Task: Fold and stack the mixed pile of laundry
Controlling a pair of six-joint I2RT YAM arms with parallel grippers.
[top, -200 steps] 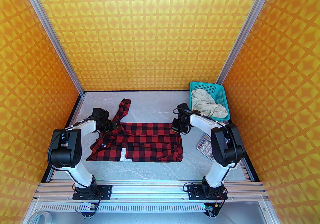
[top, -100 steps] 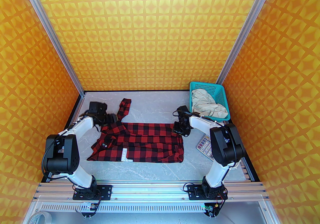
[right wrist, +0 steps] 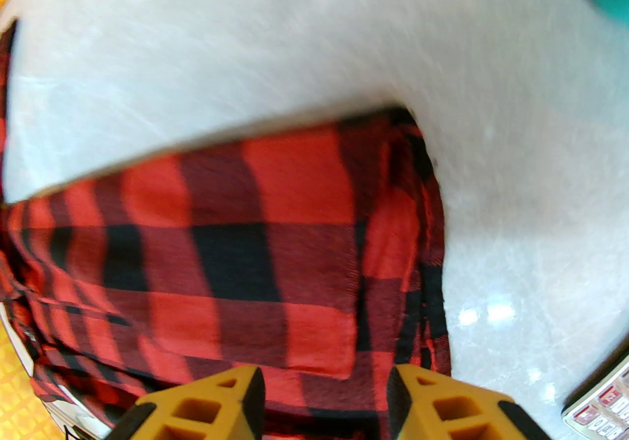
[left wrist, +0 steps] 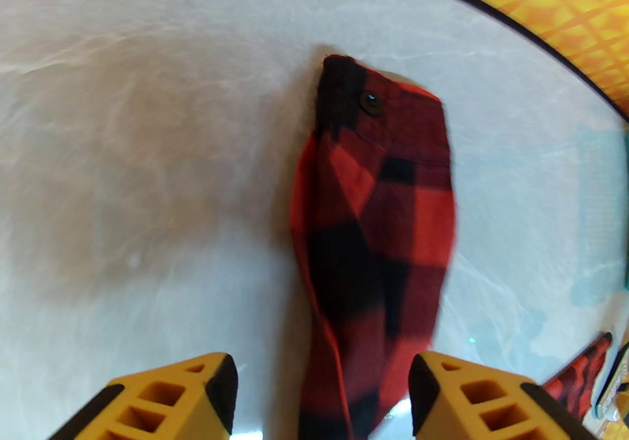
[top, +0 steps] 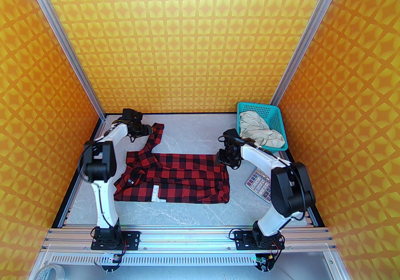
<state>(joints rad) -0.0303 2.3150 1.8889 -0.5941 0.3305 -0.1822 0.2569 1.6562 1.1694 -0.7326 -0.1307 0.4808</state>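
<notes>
L gripper (left wrist: 322,379) is over the far-left of the table (top: 193,138), jaws apart w/ nothing in them. The loose sleeve (left wrist: 378,212) passes between the jaws and runs on toward 12 o'clock from the hand, cuff button (left wrist: 369,102) at its far end. So the sleeve's long axis lines up w/ the hand, not across it, and I'd judge a pinch here takes it mid-length.

The checked shirt (top: 178,178) lies spread mid-table, long axis 9-to-3, sleeve leaving its left shoulder toward 12–1 o'clock.

R gripper (right wrist: 324,394) hangs over the shirt's far-right corner, jaws parted, empty. L gripper is nearer the sleeve, R nearer the hem.

The cream garment (top: 259,131) is heaped in the teal basket (top: 276,116), approx 2 o'clock from R gripper. The calculator (top: 259,183) is at its 4 o'clock.

Hard to tell:
- whether either gripper touches cloth, as both wrist views are blurred
- the white lettering (top: 154,192), which is partly folded under
- the basket's near edge, which R arm (top: 259,155) cuts off
</notes>
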